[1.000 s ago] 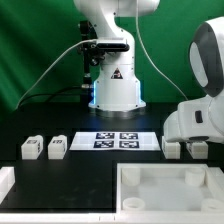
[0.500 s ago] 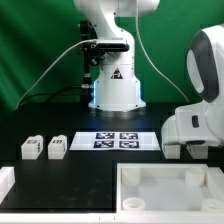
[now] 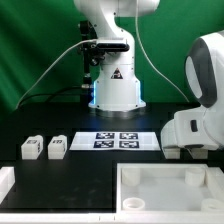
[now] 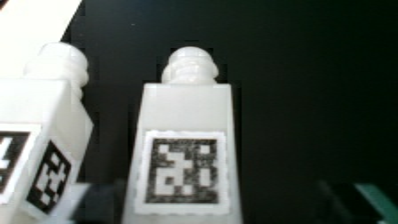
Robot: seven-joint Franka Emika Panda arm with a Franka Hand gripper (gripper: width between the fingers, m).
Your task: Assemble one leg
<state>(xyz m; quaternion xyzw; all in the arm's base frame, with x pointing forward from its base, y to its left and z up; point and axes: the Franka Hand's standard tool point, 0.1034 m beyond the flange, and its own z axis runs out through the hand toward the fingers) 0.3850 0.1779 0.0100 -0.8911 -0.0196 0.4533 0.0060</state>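
In the wrist view a white leg (image 4: 187, 140) with a black-and-white tag and a ribbed tip lies centred under my gripper (image 4: 228, 200). The jaws are open, and one dark finger (image 4: 102, 197) shows on each side of the leg's near end, closing on it. A second leg (image 4: 45, 130) lies beside it, apart. In the exterior view my gripper (image 3: 185, 150) is low over the table at the right, and the hand hides most of these legs. Two more legs (image 3: 30, 148) (image 3: 57, 147) stand at the left.
The marker board (image 3: 115, 140) lies mid-table in front of the robot base (image 3: 115, 90). The large white tray-like base (image 3: 135, 172) sits at the front right. Another white piece (image 3: 5, 185) shows at the front left edge.
The hand has come down toward the table at the exterior view's right. The legs at the left and the tray-like base have not moved.
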